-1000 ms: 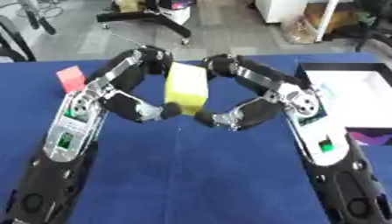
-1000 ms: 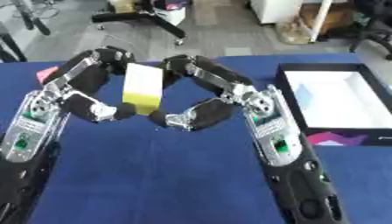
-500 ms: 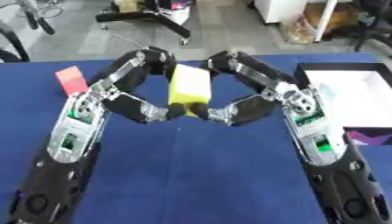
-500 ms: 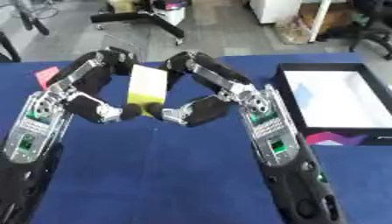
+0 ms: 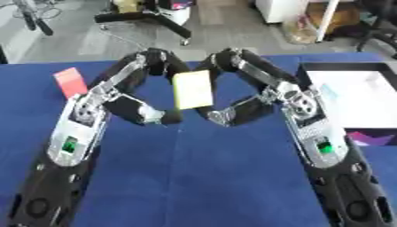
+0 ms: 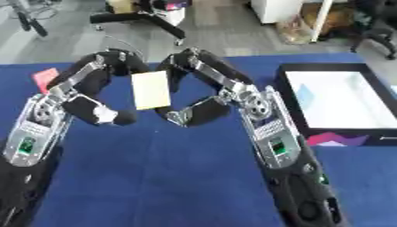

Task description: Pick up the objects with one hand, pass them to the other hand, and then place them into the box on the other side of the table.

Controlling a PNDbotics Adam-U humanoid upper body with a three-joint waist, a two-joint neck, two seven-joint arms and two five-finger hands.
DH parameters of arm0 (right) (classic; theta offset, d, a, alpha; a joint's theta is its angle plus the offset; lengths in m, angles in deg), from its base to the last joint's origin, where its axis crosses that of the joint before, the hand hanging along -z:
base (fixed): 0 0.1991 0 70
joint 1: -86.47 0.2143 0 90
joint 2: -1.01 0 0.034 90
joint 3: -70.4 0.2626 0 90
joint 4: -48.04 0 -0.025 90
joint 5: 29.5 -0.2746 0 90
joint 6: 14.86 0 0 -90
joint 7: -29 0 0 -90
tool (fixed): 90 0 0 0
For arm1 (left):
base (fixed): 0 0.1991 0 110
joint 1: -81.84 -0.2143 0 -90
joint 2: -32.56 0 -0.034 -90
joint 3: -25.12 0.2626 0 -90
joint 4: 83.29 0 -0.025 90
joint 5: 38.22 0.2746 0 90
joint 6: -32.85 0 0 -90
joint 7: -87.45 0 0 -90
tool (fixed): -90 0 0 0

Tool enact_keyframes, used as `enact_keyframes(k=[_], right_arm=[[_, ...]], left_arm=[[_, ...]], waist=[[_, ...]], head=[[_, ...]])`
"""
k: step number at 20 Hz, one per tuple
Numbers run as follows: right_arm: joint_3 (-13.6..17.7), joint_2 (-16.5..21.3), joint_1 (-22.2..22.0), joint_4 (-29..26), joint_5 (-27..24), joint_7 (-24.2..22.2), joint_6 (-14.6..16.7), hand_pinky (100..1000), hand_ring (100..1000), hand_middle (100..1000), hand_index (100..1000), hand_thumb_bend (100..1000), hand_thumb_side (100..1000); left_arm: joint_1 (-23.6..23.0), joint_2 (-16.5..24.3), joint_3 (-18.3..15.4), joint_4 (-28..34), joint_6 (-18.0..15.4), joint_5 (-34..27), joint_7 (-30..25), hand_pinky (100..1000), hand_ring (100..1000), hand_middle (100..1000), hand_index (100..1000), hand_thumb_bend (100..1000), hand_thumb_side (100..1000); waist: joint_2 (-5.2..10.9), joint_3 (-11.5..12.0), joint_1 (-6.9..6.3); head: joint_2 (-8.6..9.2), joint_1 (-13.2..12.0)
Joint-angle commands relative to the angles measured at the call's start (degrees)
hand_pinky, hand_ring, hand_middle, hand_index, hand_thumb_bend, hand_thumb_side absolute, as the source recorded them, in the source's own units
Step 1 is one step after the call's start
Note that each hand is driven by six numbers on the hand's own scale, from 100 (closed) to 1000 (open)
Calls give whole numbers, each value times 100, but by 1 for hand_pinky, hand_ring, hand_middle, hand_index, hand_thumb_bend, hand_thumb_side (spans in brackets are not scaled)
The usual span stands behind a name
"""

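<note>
One pale yellow cube-like block (image 5: pixel 193 89) stands upright above the middle of the blue cloth-covered worktop (image 5: pixel 194 177), held between the robot's two hands. The left hand (image 5: pixel 147 84) comes in from the left, its fingers arched over at the top and its thumb curled in below, opening at the block's left edge and lower corner. The right hand (image 5: pixel 232 88) mirrors it from the right, fingers bent over the top near the block's upper right edge and thumb reaching in toward the block's lower right. Whether the right hand's fingers actually touch the block cannot be told for certain; they lie just beside it at the least, curled round it.

The block is well off the cloth, tilted slightly so its top leans toward the left arm.

One black-walled rectangular box with a white floor (image 6: pixel 345 101) sits on the right side of the worktop, open at the top. One light blue flat piece (image 6: pixel 305 95) lies inside it near its left wall. Purple and pink patches (image 6: pixel 329 139) are printed on the outside of the box, on its near wall.

One red cube-like block (image 5: pixel 70 81) lies on the cloth on the far left, well apart from the yellow block and beside the left forearm.
</note>
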State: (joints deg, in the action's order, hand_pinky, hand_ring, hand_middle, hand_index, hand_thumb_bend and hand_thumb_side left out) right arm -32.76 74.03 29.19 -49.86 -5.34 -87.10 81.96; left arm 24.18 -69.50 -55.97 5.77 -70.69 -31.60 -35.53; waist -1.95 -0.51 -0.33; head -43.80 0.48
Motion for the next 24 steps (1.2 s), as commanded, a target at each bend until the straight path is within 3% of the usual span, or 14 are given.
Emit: enact_keyframes(k=[1, 8, 11, 17, 20, 24], right_arm=[[56, 45, 68, -206, -122, 80, 10, 675, 535, 379, 285, 100, 100], [173, 107, 59, -381, -228, 139, 19, 676, 538, 378, 280, 100, 100], [281, 217, 66, -516, -352, 245, -31, 679, 540, 381, 282, 100, 100], [898, 1005, 201, -840, -624, 953, -298, 699, 554, 403, 293, 100, 100], [1270, 1521, 299, -403, -595, 1503, -324, 701, 557, 420, 300, 100, 100], [1586, 2060, 507, 968, -298, 2112, -54, 694, 551, 434, 302, 100, 100]], left_arm=[[114, 6, -103, 12, -5, 143, 169, 601, 618, 618, 771, 851, 544], [123, -16, -339, -166, 68, 426, 677, 603, 629, 630, 787, 891, 581], [98, 8, -537, -285, 200, 627, 1139, 599, 629, 630, 786, 885, 592], [-187, 225, -976, -461, 427, 881, 1971, 593, 626, 626, 782, 840, 589], [-552, 330, -1209, -257, 515, 808, 2238, 588, 620, 619, 774, 800, 586], [-1022, 433, -1363, 192, 563, 736, 2397, 588, 618, 617, 774, 791, 589]], waist=[[53, -12, 78], [49, -57, 95], [57, -80, 103], [74, -75, 86], [70, -11, 33], [60, 108, -36]], head=[[-32, -21], [-32, -56], [-32, -58], [-32, 72], [-32, 209], [-32, 432]])
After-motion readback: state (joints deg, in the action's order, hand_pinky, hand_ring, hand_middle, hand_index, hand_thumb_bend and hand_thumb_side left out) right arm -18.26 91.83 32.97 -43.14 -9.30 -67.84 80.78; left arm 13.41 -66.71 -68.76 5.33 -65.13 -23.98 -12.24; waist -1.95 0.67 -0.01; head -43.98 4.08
